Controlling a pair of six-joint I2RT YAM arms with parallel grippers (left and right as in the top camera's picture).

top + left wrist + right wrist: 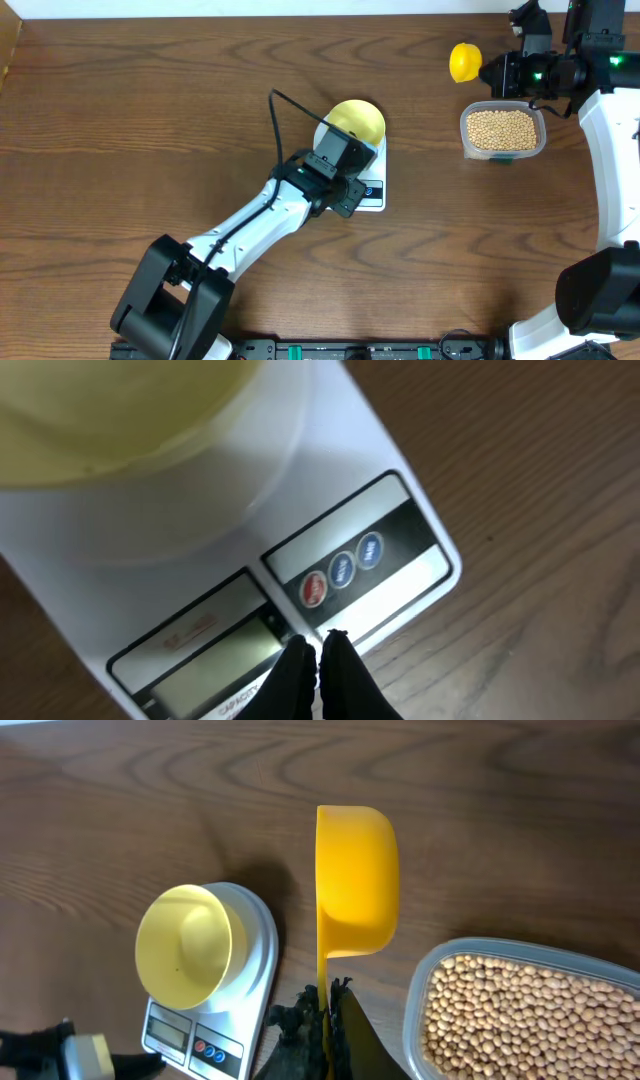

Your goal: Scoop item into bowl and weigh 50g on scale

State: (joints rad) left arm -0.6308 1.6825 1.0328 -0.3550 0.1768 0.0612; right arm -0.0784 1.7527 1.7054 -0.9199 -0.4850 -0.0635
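The left gripper (pixel 320 652) is seen pressed shut on nothing, its fingertips at the front panel of the scale (pixel 190 540), between display and round buttons; whether they touch it cannot be told. The bowl (pixel 357 121) is seated on the far part of the scale. The right gripper (pixel 326 1012) is clamped on the handle of the yellow scoop (pixel 355 870), held at the far right beside the clear tub (pixel 470 948) in which the beans (pixel 520 1015) are heaped.

Left gripper (pixel 350 193) hung low over the front of the scale (pixel 374 192), hiding much of it. The bowl (pixel 362 120) sat on the scale's far end (pale yellow, partly behind the arm). Over on the right, the right gripper (pixel 492 72) carried the yellow scoop (pixel 464 62) just beyond the tub (pixel 466 140) of beans (pixel 502 128).
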